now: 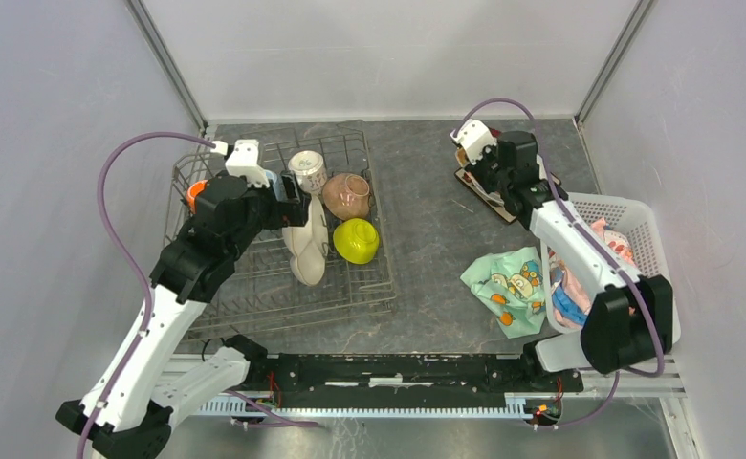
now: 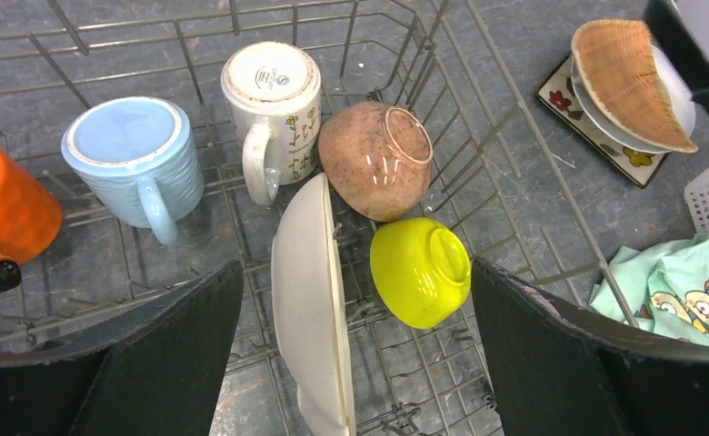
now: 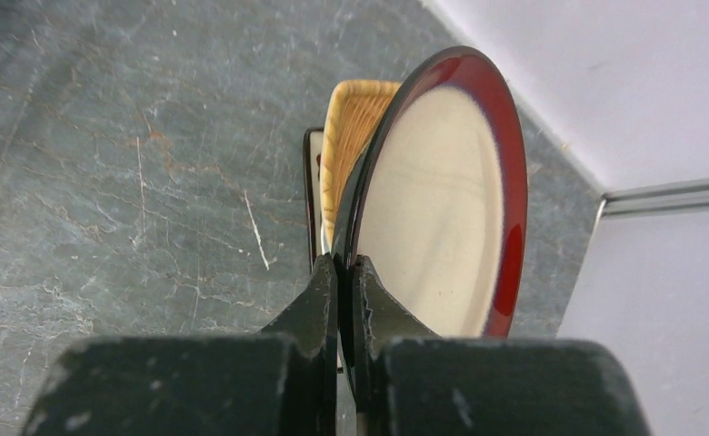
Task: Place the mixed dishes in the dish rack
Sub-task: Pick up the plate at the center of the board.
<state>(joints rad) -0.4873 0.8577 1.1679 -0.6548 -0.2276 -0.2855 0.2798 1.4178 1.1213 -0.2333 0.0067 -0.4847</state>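
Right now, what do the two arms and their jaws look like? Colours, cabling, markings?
The left arm and right arm both have white link shells with black joint housings. A mauve cable loops loosely outside each, running to a white wrist block. The jaws are matte black wedges. No markings legible.

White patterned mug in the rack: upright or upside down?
Upside down: the white patterned mug shows its stamped base facing the camera, inside the dish rack.
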